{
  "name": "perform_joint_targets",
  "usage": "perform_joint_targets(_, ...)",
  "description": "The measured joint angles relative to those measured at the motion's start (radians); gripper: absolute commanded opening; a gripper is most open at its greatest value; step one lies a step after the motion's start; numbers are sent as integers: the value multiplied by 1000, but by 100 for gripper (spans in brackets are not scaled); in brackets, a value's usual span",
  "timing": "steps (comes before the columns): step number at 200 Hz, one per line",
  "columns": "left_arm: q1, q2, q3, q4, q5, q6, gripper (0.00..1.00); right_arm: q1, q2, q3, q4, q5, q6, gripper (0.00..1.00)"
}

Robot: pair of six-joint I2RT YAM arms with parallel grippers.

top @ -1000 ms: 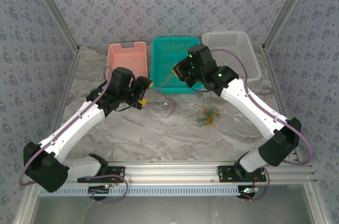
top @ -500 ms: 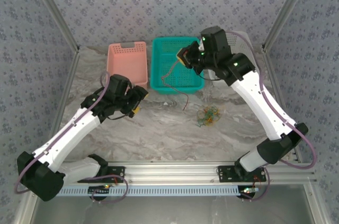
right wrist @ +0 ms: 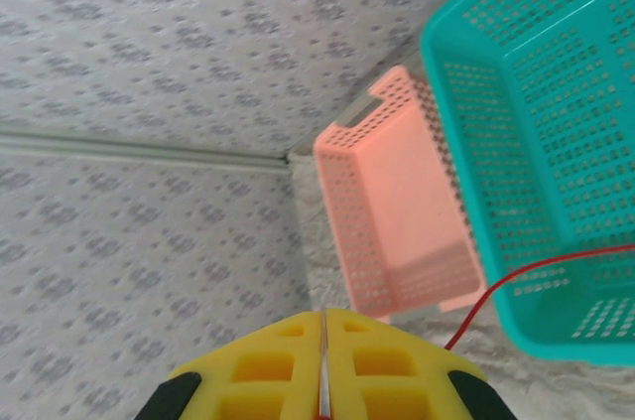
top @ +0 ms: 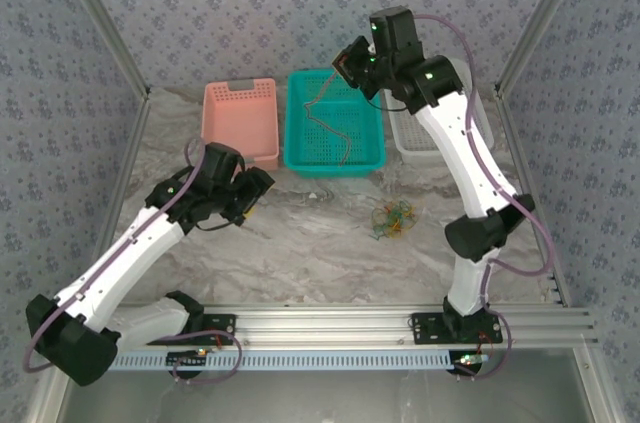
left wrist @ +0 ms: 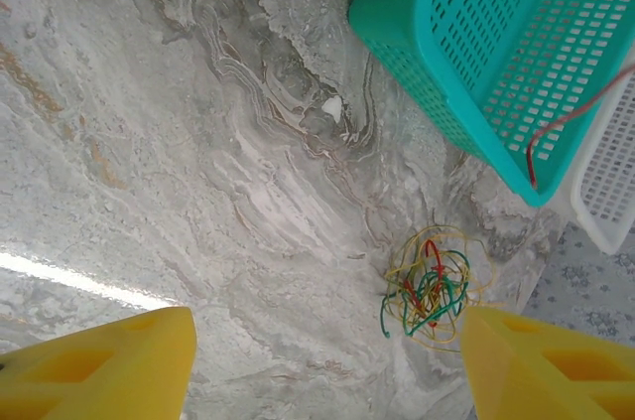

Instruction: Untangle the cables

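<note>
Cables (top: 392,220) in yellow, green and red lie in a small tangle on the marble table (top: 300,248), near the front of the teal basket (top: 335,165) but not touching it. One more red cable (top: 322,121) hangs from the right gripper (right wrist: 322,341), which is raised above the teal basket. Its jaws are pressed together and pinch this cable. The left gripper (left wrist: 327,365) is over the table with jaws spread wide and nothing between them. A pink basket (top: 240,91) stands just left of the teal one.
</note>
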Motion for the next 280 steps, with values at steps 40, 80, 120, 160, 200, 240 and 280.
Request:
perform_joint_targets(40, 0, -32, 3, -35, -14, 0, 70, -34, 122, 49, -62, 46, 0, 0)
perform_joint_targets(80, 0, -40, 3, -50, -18, 0, 70, -72, 392, 243, -63, 39, -5, 45)
perform_joint_targets(120, 0, -41, 3, -66, -21, 0, 71, -112, 566, 341, -84, -3, -50, 72)
perform_joint_targets(160, 0, -40, 3, -66, -21, 0, 71, -160, 437, 190, -82, -5, -90, 68)
perform_joint_targets(200, 0, -5, 19, -60, -14, 21, 70, -174, 187, 4, -72, 53, -174, 52)
perform_joint_targets(240, -10, 48, 26, -10, 33, 69, 65, -158, -244, -547, -14, 131, -211, 52)
perform_joint_targets(280, -115, 173, 28, 89, 87, 103, 59, -186, -598, -1112, -5, 102, -164, 67)
